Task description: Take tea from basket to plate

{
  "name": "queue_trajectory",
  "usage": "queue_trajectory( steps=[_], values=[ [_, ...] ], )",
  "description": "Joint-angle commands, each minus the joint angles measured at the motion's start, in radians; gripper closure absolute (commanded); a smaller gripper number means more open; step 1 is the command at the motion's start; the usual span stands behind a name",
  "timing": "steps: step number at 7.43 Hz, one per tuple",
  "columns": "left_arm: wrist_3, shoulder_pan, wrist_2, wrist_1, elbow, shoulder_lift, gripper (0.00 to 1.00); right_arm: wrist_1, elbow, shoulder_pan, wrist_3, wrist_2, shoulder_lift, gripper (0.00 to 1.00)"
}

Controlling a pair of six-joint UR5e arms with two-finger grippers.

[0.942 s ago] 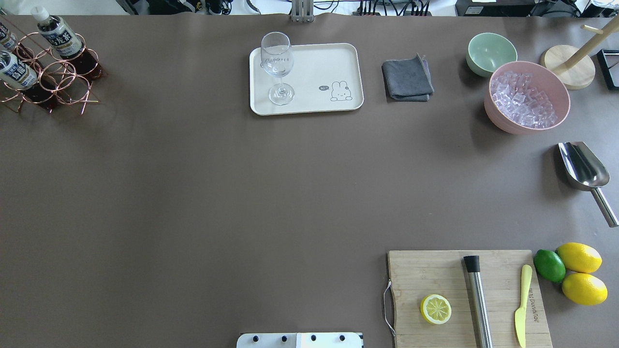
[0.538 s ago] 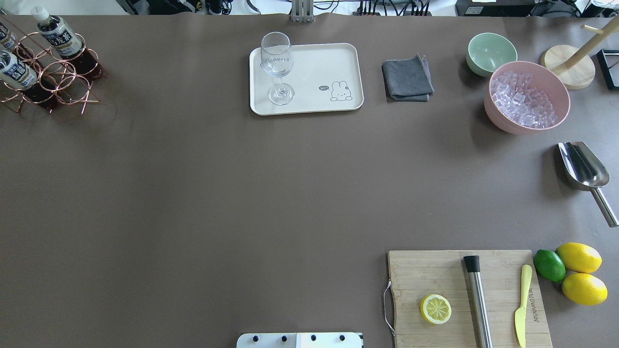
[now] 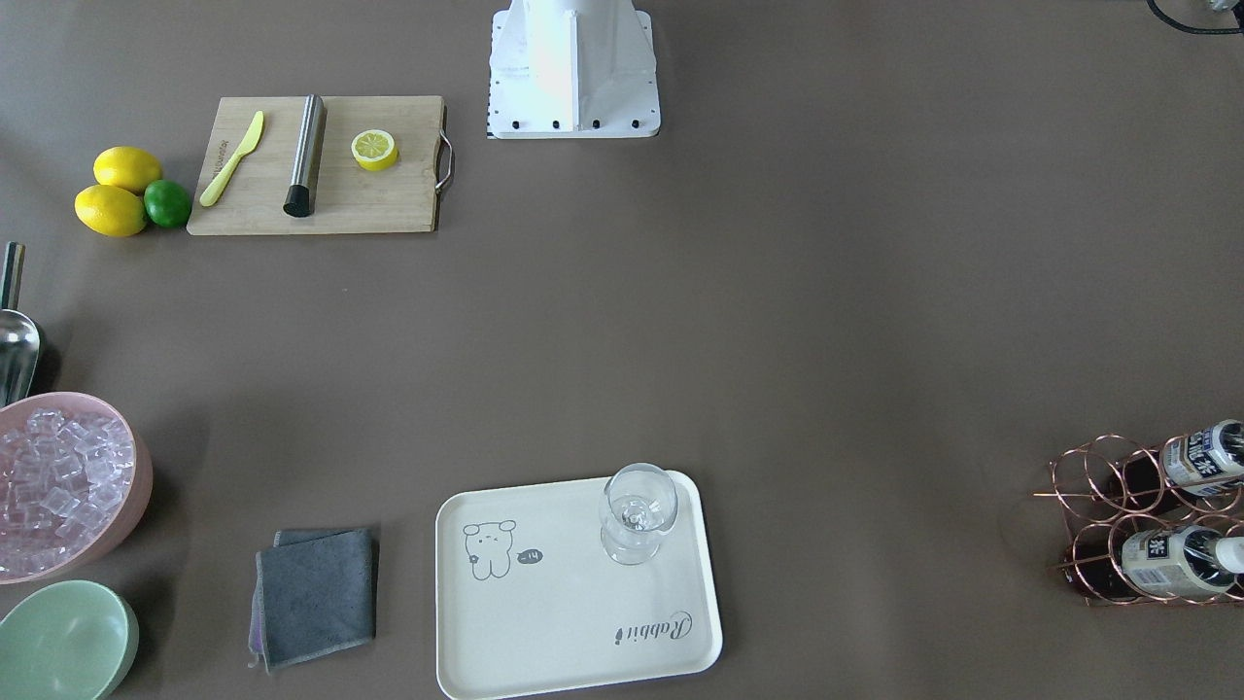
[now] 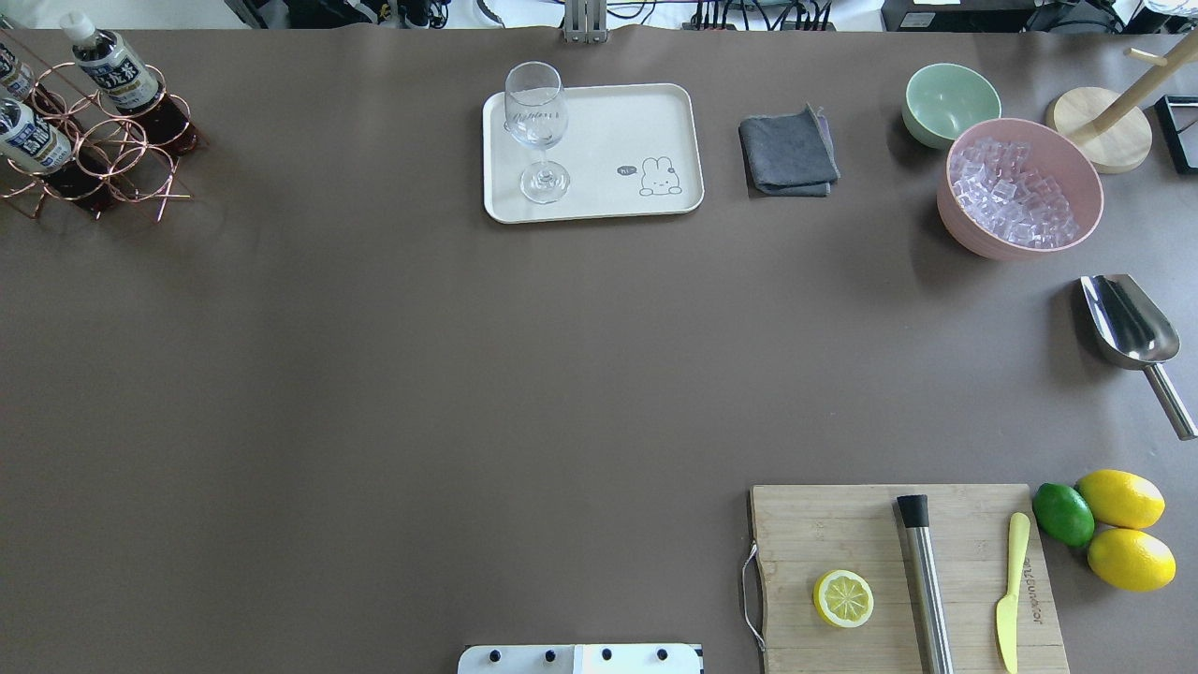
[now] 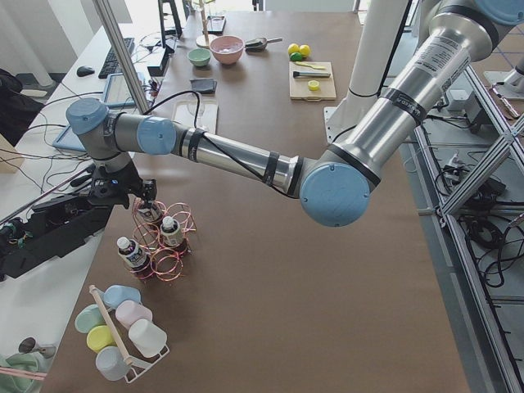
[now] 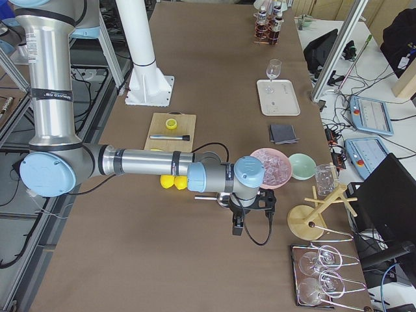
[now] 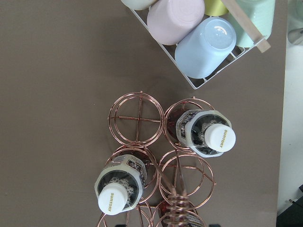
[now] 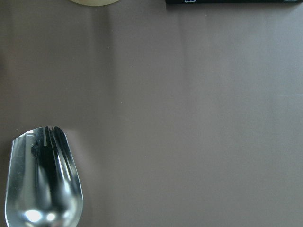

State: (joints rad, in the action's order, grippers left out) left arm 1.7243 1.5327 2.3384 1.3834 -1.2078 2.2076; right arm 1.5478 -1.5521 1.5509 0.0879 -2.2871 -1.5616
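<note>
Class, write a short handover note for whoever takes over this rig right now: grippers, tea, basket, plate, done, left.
Left gripper: above the basket, open or shut unclear.
Right gripper: by the scoop, open.
Tea: all three bottles stand in the basket.
Plate: holds only a wine glass.
Done: no tea on the plate yet.
Left: grasp one bottle, lift it out, set it on the plate.
</note>
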Motion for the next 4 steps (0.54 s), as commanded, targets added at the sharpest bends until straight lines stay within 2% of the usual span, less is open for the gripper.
queue_trajectory(
  steps=[1,2,3,4],
  values=[
    [0.037,-0.003,0.001,0.025,-0.025,-0.023,0.34,0.000,0.001,-0.002,0.000,0.001,0.000,0.00],
    [0.069,-0.011,0.001,0.026,-0.033,-0.029,0.71,0.000,0.003,-0.002,0.000,0.001,0.000,0.00],
    [0.081,-0.016,0.001,0.038,-0.033,-0.029,1.00,0.000,0.003,-0.002,0.000,0.001,0.000,0.00],
    [0.093,-0.016,0.002,0.048,-0.033,-0.031,1.00,0.000,0.003,-0.002,0.001,0.003,0.000,0.00]
  ],
)
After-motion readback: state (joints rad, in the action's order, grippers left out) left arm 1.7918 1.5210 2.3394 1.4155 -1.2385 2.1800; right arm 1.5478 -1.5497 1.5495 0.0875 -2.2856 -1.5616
